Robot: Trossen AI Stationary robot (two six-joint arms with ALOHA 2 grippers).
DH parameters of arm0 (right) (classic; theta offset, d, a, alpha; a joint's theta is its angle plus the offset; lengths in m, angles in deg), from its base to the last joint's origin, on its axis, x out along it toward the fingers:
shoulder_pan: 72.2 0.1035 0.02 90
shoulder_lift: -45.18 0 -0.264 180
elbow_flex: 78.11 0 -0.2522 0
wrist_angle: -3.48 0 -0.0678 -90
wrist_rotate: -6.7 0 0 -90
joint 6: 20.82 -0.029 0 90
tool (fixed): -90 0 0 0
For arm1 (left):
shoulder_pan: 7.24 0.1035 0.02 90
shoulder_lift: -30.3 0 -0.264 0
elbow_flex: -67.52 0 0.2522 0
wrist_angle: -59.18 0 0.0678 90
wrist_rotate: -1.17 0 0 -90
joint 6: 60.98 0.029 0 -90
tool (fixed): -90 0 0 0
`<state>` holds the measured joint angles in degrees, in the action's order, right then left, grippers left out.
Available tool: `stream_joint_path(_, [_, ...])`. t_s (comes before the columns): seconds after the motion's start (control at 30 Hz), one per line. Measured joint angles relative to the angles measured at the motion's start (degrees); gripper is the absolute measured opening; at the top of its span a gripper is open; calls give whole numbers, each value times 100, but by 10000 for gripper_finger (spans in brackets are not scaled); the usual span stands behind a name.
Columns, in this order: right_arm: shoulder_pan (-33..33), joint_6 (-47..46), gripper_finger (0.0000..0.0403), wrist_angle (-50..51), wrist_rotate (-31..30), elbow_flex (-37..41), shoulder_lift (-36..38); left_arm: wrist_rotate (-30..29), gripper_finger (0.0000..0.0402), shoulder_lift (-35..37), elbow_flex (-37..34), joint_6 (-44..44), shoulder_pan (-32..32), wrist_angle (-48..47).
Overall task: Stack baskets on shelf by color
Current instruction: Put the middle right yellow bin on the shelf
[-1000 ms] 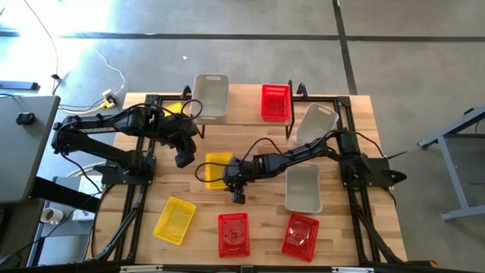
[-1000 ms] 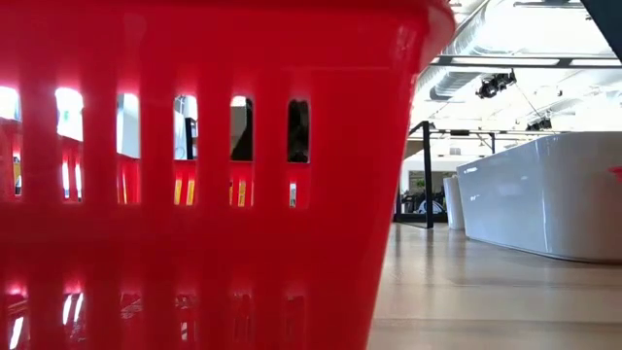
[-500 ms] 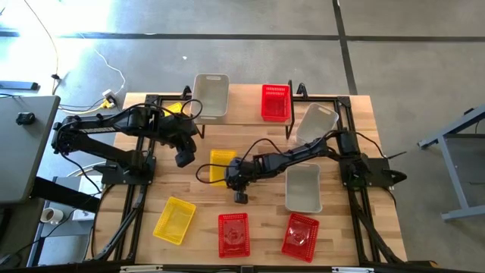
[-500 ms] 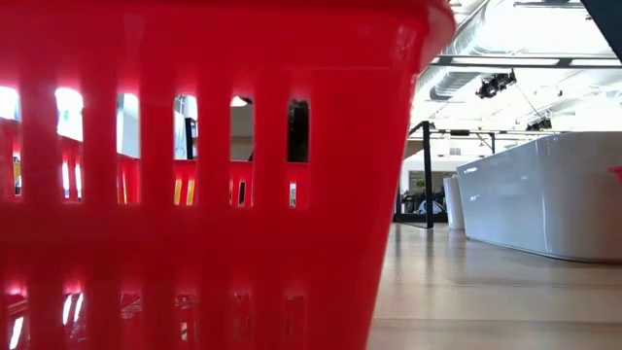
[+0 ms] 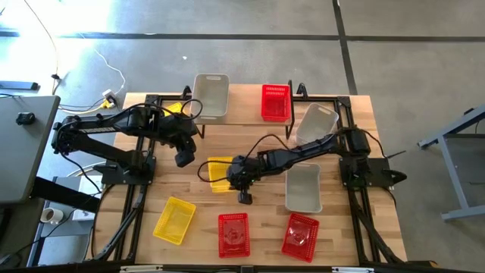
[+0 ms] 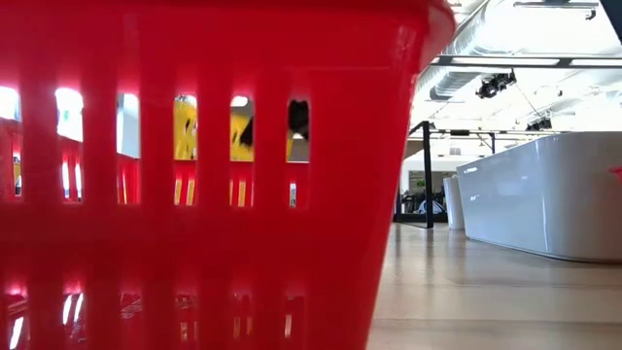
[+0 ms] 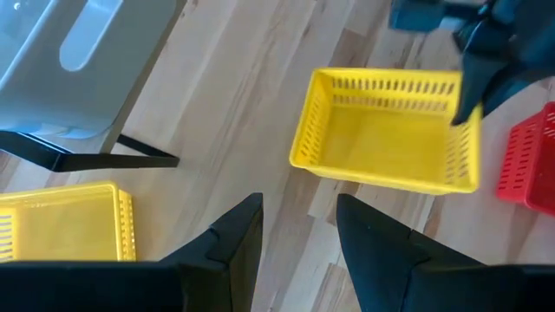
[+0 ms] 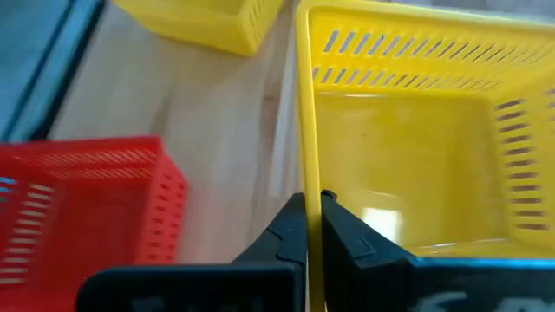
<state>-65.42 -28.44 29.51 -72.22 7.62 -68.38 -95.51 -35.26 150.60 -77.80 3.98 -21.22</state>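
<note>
Right gripper (image 8: 313,227) clamps yellow basket (image 8: 408,165) rim; three yellows visible.

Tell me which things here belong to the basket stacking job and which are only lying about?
Job: yellow perforated plastic basket, gripped by the shut right gripper; red plastic basket and grey-white plastic basket on the wooden-plank shelf; remaining baskets on the wooden table; left gripper, open, waiting.
Lying about: white cable on the floor; dark side table.
</note>
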Motion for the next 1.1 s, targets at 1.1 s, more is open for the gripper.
stream_joint_path(1.1, [298, 529, 0, 841, -2415, 0, 2524, -433, 138, 0, 2, -267, -2, 2])
